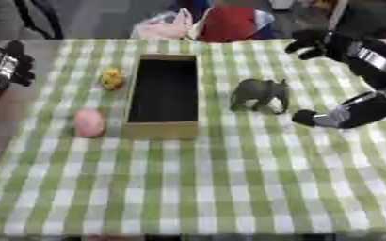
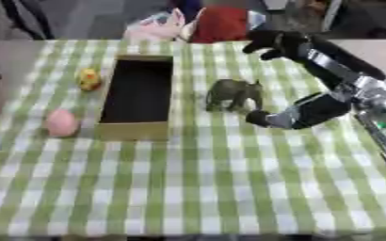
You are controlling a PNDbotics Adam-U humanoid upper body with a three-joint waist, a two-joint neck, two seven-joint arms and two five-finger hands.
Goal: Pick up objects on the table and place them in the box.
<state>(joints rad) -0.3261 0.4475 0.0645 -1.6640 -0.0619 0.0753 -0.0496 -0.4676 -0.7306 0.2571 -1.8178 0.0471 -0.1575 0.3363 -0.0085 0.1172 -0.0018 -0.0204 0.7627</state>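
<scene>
Elephant first, by the look of it: the dark grey-brown toy elephant (image 2: pixel 236 94) stands upright on the green-and-white checked tablecloth (image 1: pixel 229 188), a little to the right of the long open cardboard box (image 1: pixel 163 128), and the right hand (image 2: pixel 272 43) hangs above and behind it at the far right of the table, its dark fingers spread open with nothing in them. The black-and-silver thumb of the same arm (image 2: pixel 303 113) is held in the air, well above the table, near the elephant's head in the view, so my judgement is that the approach should come down from above onto the toy's back, keeping that arm from nudging it over, then carry it leftward across the box's near-side wall and let go only once it is well over the dark interior. The box appears to hold nothing yet; its inside shows only shadow. Left of the box, apart from it, rest a small yellow round toy (image 1: pixel 111 78) near the far end and a pink egg-shaped object (image 1: pixel 88 122) near the front corner. The left hand (image 1: pixel 13 63) shows at the upper left edge; whether it is open I cannot tell.
</scene>
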